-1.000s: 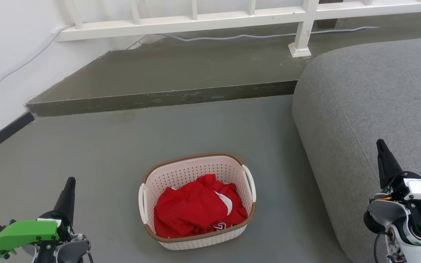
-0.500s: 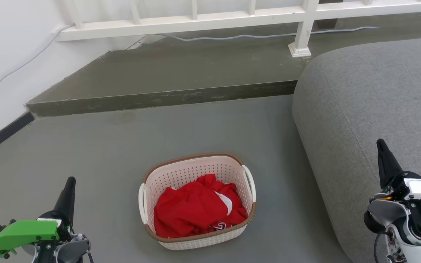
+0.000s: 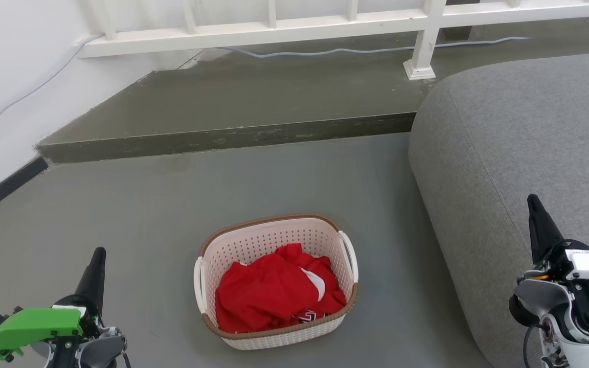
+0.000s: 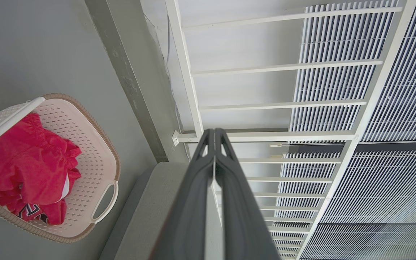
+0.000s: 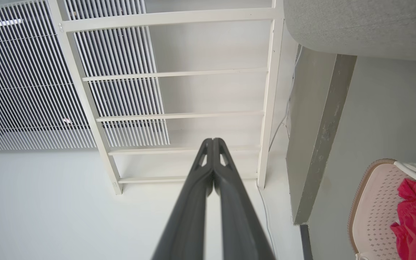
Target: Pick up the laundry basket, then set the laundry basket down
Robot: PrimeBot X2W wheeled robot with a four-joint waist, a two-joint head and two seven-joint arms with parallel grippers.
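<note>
**Figure. Basket and arms at rest beside the couch.** The small cream-white perforated plastic laundry basket (image 3: 269, 240), with its brown woven-look rim, stands upright on the grey floor (image 3: 146, 214). It is near the rounded end of the grey fabric couch (image 3: 519, 143), on the couch's robot-left side and clear of it. A crumpled red garment (image 3: 269, 294) lies inside, heaped toward the wall nearest the robot. White loop handles sit on two facing walls, one toward the couch (image 3: 349, 255) and one away from it (image 3: 200, 286).

The left pincer (image 3: 98, 255) hangs beyond the basket from the couch. Its two dark fingers are pressed together on nothing, as the left wrist view confirms. The right pincer (image 3: 535, 207) is seen against the couch's near edge, fingers likewise together and empty. Neither touches the basket.

*Reading.* The arrangement fits two stages equally: a basket waiting to be lifted, or one already returned to the floor with both arms drawn back. The pictures do not settle which.

*Handling, as a judgement.* The loop handles look like the basket's sound holds, since the perforated walls probably flex. The load is soft and off-centre, so the basket is likely to tip toward the robot unless both sides are borne level. The couch allows little room on that side.
</note>
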